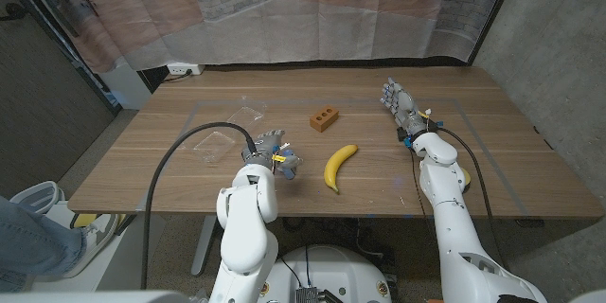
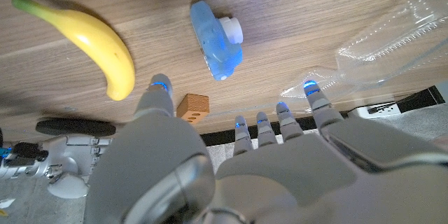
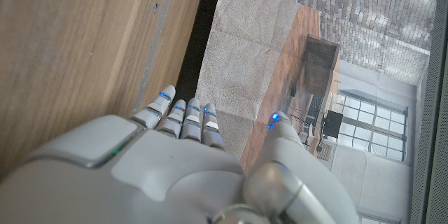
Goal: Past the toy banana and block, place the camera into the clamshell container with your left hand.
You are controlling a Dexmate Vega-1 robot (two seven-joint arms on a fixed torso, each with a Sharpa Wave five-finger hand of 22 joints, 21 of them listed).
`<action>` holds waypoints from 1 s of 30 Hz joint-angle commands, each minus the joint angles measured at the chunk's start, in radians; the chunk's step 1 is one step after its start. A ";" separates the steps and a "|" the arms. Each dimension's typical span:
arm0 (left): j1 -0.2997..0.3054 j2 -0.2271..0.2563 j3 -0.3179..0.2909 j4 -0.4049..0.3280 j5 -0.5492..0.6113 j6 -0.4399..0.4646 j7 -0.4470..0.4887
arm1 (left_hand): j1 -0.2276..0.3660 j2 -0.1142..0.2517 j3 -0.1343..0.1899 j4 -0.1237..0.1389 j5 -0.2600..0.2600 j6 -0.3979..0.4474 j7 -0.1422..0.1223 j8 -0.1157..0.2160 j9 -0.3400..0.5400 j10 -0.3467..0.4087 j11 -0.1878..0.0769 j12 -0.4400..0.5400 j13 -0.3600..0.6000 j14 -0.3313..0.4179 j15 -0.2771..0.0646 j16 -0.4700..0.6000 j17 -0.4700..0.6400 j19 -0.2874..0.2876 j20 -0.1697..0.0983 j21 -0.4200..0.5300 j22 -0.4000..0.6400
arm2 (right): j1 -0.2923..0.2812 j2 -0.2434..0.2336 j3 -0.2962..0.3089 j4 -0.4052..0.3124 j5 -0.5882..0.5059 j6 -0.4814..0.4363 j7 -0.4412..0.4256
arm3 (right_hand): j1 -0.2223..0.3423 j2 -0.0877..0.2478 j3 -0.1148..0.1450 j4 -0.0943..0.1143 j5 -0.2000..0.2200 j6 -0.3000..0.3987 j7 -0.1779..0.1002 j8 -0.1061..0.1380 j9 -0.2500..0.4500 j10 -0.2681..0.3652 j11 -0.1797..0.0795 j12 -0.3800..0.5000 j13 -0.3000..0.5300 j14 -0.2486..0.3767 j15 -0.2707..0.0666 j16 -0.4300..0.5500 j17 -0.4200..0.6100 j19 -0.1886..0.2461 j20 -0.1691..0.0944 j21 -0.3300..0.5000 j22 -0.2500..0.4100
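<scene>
Wooden planks make up the table [image 1: 379, 185] that runs across the middle of the head view, with a sheet printed with a room scene hanging behind it along the top of the frame and a grey wall on the right.

Left of centre in that view, the left hand [image 1: 275, 151] hovers low over the table near the front edge. In the left wrist view its fingers [image 2: 318, 101] are spread apart and nothing is between them, so the left hand [image 2: 231, 168] is empty. Just beyond those fingertips lies the blue toy camera [image 2: 217, 38], on its own on the wood, not touching the hand. In the head view the camera is partly hidden under the hand.

A clear clamshell container [image 1: 227, 133] lies open at the left of centre in the head view, just up and left of the left hand; in the wrist view its clear plastic [image 2: 392, 35] sits at the upper right, beside the camera.

A yellow banana [image 1: 338, 166] lies at the centre of the head view, just right of the left hand. An orange-brown block [image 1: 324, 118] with holes sits above it, apart from both.

Right of centre, the right hand [image 1: 398, 104] stands over the table with its fingers straight and close together, holding nothing.

At the lower left corner a person's leg [image 1: 33, 232] in jeans shows.
</scene>
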 commanded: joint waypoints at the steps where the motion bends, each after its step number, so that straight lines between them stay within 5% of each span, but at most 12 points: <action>1: -0.012 0.007 0.046 0.035 0.149 0.026 0.024 | 0.003 -0.008 -0.018 0.004 0.016 0.047 -0.011 0.012 0.004 0.050 -0.026 0.018 0.003 0.050 -0.012 0.016 0.000 0.068 0.003 0.016 0.002 | -0.001 0.002 0.002 -0.003 0.003 -0.003 -0.001 | -0.001 0.007 0.001 -0.006 0.000 0.004 -0.008 0.008 0.005 0.006 -0.010 0.006 0.004 0.011 -0.002 0.003 0.005 0.015 -0.022 -0.004 0.004; 12: -0.031 -0.007 0.065 0.098 0.241 0.064 0.059 | 0.007 -0.004 -0.032 0.006 0.023 0.032 -0.016 -0.003 0.004 0.043 -0.027 0.009 0.003 0.035 -0.005 0.000 0.000 0.111 0.005 0.018 -0.001 | 0.002 -0.001 0.005 -0.004 0.005 -0.004 -0.002 | 0.001 0.007 0.001 -0.009 0.000 0.004 -0.010 0.007 0.005 0.007 -0.007 0.007 0.004 0.016 0.003 0.004 0.004 0.029 -0.011 -0.005 0.004; 30: -0.082 0.004 0.056 0.178 0.177 0.051 0.092 | 0.006 0.000 -0.049 0.011 0.031 -0.044 -0.020 -0.036 0.005 0.003 -0.008 -0.010 0.004 0.008 0.004 -0.014 0.002 0.114 0.006 0.000 -0.006 | 0.000 0.003 0.000 -0.008 0.006 -0.001 -0.009 | 0.002 0.007 0.000 -0.010 0.000 0.006 -0.010 0.007 0.005 0.011 -0.006 0.008 0.004 0.020 0.003 0.003 0.004 0.033 -0.011 -0.012 0.004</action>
